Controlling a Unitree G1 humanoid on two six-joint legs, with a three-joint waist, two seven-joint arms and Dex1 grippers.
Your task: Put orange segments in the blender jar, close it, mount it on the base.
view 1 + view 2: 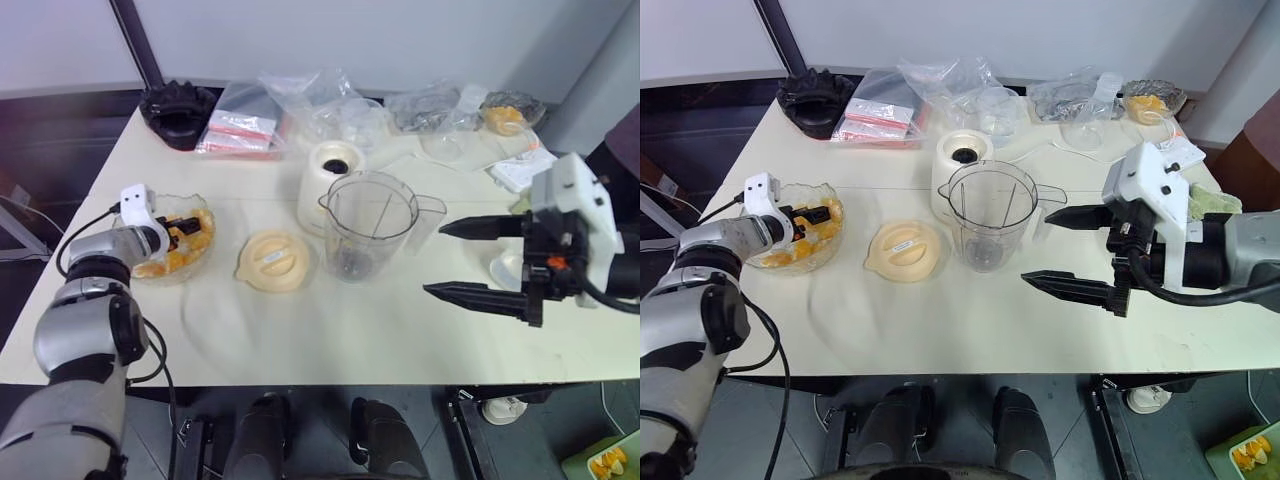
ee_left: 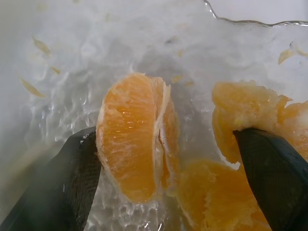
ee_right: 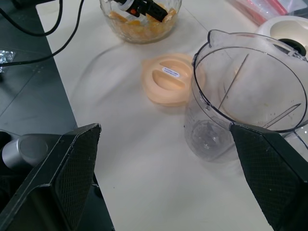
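Clear glass bowl on the left side of the table has the orange segments in it, and the left gripper is down inside it with its fingers spread wide, one on each side of a fat segment. One finger looks like it's touching that piece, but the close-up is too tight to be sure, so I wouldn't call it a grip. The jar stands upright mid-table with nothing in it, just in front of the cream base. The peach lid lies flat between bowl and jar. The right gripper hangs in the air right of the jar, jaws wide apart, holding nothing. Plastic bags are piled along the far edge.
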